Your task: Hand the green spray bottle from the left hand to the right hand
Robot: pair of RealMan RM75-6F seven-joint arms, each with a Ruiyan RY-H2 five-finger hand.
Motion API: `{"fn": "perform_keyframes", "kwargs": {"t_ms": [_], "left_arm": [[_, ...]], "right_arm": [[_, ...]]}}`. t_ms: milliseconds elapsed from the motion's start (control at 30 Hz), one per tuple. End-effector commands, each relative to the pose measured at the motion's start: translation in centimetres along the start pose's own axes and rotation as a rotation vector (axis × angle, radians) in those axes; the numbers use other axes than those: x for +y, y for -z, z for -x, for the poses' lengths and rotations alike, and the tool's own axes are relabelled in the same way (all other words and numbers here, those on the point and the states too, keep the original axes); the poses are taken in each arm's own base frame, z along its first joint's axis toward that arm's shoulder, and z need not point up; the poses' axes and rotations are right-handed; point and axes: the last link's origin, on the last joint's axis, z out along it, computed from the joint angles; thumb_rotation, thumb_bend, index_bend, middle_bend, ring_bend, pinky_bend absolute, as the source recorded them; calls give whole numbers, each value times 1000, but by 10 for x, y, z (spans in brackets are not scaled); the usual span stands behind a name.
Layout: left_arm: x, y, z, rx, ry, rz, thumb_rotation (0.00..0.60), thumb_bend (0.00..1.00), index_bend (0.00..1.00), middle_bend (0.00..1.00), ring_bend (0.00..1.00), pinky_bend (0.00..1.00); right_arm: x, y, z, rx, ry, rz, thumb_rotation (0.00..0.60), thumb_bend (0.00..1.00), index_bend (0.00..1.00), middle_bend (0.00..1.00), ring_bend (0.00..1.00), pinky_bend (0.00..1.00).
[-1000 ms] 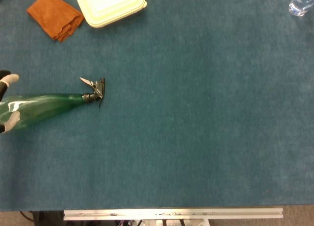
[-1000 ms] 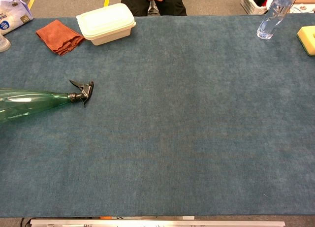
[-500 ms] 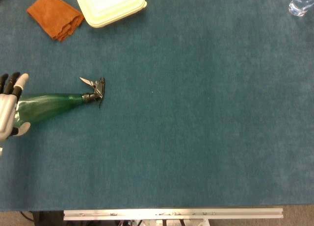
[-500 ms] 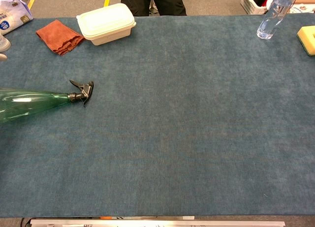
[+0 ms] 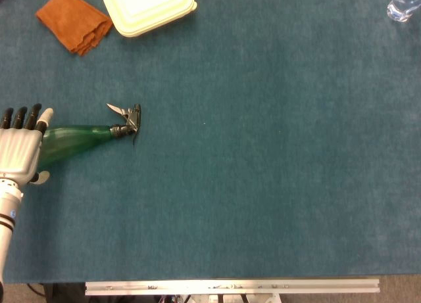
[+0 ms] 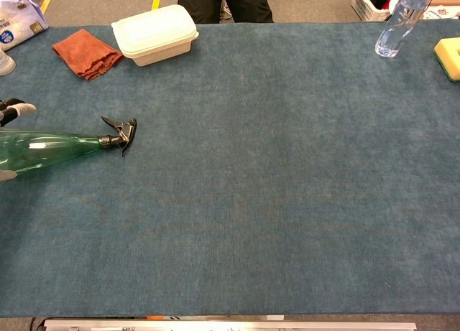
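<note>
Fingers [image 5: 25, 116] of the left hand [image 5: 21, 150] are reaching out straight over the fat end of the green spray bottle [image 5: 79, 138], thumb showing below it; whether they are actually gripping is impossible to tell. That bottle is lying flat on the blue bench [image 5: 263, 185] at the left, its black trigger head [image 5: 129, 121] pointing right. Farther back are sitting an orange cloth [image 5: 72, 20] and a cream lidded container [image 5: 148, 9]; a clear bottle [image 6: 399, 21] is standing far right.

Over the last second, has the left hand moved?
Yes. The left hand has moved down toward the fat end of the green spray bottle, which stayed put.
</note>
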Motion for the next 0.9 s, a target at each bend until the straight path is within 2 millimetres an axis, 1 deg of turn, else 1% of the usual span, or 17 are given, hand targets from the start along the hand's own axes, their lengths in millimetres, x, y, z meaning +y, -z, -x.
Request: {"fn": "perform_keyframes", "kwargs": {"t_ms": [33,367,467,533,567,600,700,733,800,900], "left_arm": [[1,-7,5,-23,-26,-10,600,156,0,0,0,0],[-5,-21,16,-77,-3,-63,600,156,0,0,0,0],[-4,-25,19,-71,-10,-64,600,156,0,0,0,21],[-3,-28,20,-54,-10,-66,600,156,11,3,0,68],[-3,-30,20,-46,-7,-69,600,156,37,18,0,108],[-3,-31,21,-38,-5,-72,600,156,88,54,11,171],[-3,-34,25,-50,-17,-69,600,157,214,163,97,312],[-2,-35,26,-54,-12,-68,600,157,239,182,117,339],[-2,-37,25,-41,-1,-62,600,160,307,260,201,441],[1,-37,18,-15,58,-38,600,169,399,372,300,531]], "right_arm": [[1,0,0,-2,0,2,600,139,254,329,276,379],[3,0,0,-2,-4,11,600,139,253,331,276,379],[3,0,0,-2,-5,9,600,139,254,331,276,379],[2,0,0,-2,-5,8,600,139,253,331,276,379],[2,0,0,-2,-5,8,600,139,253,331,276,379],[2,0,0,-1,-4,8,600,139,253,331,276,379],[2,0,-1,0,-6,9,600,139,254,332,276,379],[2,0,-1,-1,-6,9,600,139,254,332,276,379],[2,0,0,-3,-9,9,600,139,253,332,276,379],[-1,-2,1,-9,-22,2,600,139,254,332,276,379]]}}
